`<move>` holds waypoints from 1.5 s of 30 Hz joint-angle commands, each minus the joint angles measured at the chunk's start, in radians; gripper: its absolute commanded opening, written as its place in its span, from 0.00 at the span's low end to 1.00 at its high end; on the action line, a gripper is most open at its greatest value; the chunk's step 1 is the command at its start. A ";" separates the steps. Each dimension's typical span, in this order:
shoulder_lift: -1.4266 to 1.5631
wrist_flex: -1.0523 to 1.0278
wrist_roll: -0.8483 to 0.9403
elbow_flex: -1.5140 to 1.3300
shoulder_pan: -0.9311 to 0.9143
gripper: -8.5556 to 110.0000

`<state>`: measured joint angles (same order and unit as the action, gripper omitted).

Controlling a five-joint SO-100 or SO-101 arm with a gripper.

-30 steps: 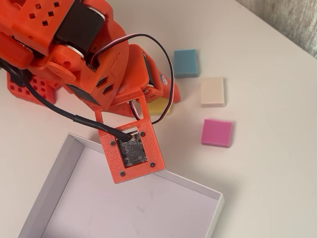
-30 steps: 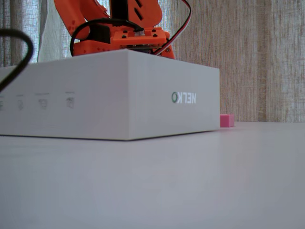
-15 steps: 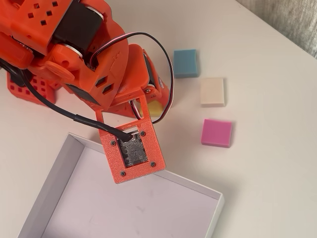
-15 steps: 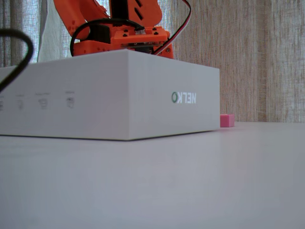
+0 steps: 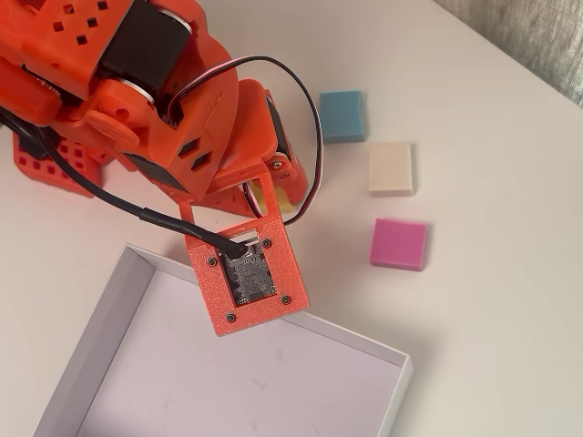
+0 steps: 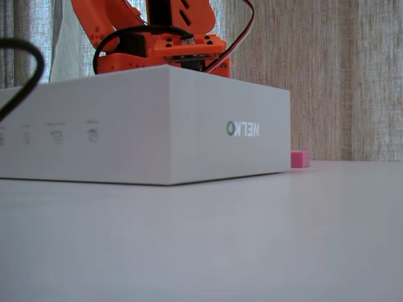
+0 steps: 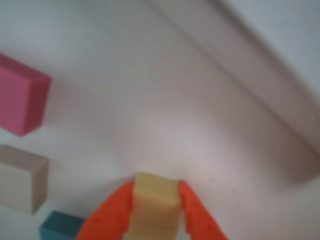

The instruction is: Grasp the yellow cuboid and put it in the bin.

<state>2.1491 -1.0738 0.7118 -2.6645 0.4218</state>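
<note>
Arm barely shifted | fingers (image 7: pixel 155 200) clamp yellow cuboid (image 7: pixel 154 205), not yet lifted | white table (image 5: pixel 492 346) | curtain (image 6: pixel 340 75)

Bare bench (image 5: pixel 492 328) lies between tool (image 7: pixel 154 197) and the bin (image 5: pixel 360 339) near wall; pink block (image 5: pixel 398 244), cream block (image 5: pixel 391 167), blue block (image 5: pixel 342 116) stand off to one side.

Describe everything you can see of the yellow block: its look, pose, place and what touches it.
The yellow block is a small, pale, matte, foam-like piece with squared edges. In the wrist view it sits clamped between the orange fingers of the end effector, one on each side. It is outside the bin, whose wall lies ahead. The overhead view shows only a yellow sliver under the arm.
</note>
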 commanded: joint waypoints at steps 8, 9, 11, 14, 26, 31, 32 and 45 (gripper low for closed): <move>0.002 0.133 -0.012 0.101 0.037 0.00; 0.008 0.149 -0.017 0.120 0.043 0.00; 0.020 0.181 -0.025 0.155 0.052 0.00; 0.052 0.207 -0.060 0.219 0.066 0.00; 0.140 0.064 -0.471 0.620 0.046 0.00; 0.230 0.097 -0.511 0.672 -0.081 0.00; 0.252 0.115 -0.518 0.666 -0.117 0.00; 0.250 -0.014 -0.508 0.383 -0.446 0.00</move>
<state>2.3961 -1.0462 0.1703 -2.2550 -0.0046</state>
